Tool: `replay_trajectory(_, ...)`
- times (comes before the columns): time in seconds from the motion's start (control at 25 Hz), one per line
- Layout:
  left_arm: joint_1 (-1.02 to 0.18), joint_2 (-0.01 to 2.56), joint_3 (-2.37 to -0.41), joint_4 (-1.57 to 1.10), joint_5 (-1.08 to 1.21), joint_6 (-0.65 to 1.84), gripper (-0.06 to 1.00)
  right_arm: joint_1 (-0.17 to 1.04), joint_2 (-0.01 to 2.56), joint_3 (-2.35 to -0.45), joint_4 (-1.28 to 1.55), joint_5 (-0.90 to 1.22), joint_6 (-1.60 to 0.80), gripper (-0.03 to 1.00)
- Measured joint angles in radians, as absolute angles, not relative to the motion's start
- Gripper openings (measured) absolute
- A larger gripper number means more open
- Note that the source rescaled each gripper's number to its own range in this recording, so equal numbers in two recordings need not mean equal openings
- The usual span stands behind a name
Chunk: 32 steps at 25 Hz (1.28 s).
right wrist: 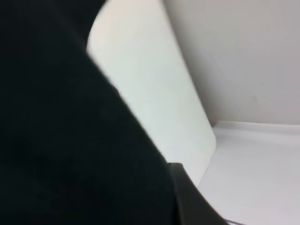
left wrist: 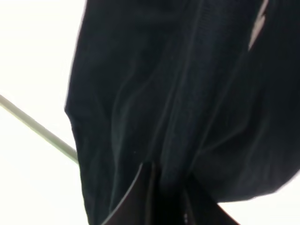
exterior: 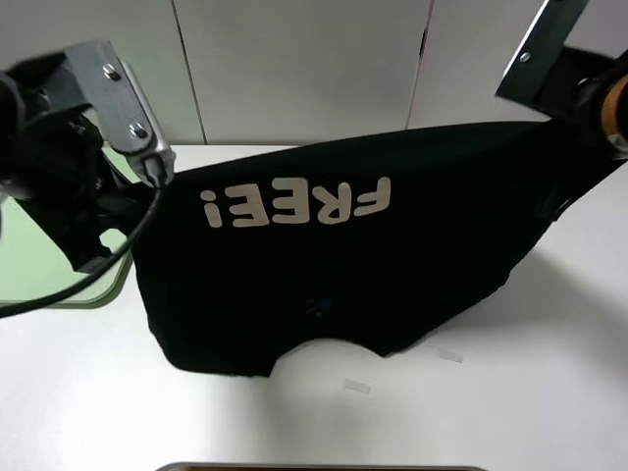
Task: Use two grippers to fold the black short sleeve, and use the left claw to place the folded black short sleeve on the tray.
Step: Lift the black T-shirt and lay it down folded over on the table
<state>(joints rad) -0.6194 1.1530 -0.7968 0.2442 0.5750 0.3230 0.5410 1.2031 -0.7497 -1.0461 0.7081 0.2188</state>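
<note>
The left claw (left wrist: 164, 185) and right gripper (exterior: 594, 123) are both pinching the black short sleeve (exterior: 334, 275), stretching it over the worktop (exterior: 491, 402).

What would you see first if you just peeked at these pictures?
A big black short sleeve hangs stretched across the middle, held up between the left arm and the right arm. Its white letters, FREE!, show upside down near the top. A pale green tray peeks out at far left.

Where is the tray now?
In the exterior high view, the tray lies far left on the table, beside the held-up black short sleeve.
</note>
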Motion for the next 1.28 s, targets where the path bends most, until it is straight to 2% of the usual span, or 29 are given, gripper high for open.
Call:
replay_trajectory(0.24, -0.689, 0.957, -0.8, 0.124, 0.583, 0.343, 0.0, 0.541, 0.954, -0.75, -0.987, 0.715, 0.205, 0.0)
replay_trajectory(0.52, -0.888, 0.871, -0.913, 0.012, 0.607, 0.325, 0.0, 0.541, 0.72, -0.75, -0.922, 0.735, -0.102, 0.0)
replay_trajectory(0.68, -0.932, 0.871, -0.961, 0.0, 0.601, 0.322, 0.0, 0.541, 0.659, -0.751, -0.908, 0.74, -0.186, 0.0)
replay_trajectory(0.96, -0.934, 0.939, -0.965, 0.241, 0.642, 0.287, 0.0, 0.541, 0.719, -0.782, -0.912, 0.627, -0.17, 0.0)
replay_trajectory(1.12, -0.933, 1.11, -0.965, 0.555, 0.723, 0.129, 0.0, 0.533, 0.903, -0.784, -0.969, 0.592, -0.125, 0.0)
replay_trajectory(1.28, -0.867, 1.256, -0.965, 0.711, 0.76, 0.021, 0.0, 0.482, 1.136, -0.784, -1.137, 0.511, 0.095, 0.0)
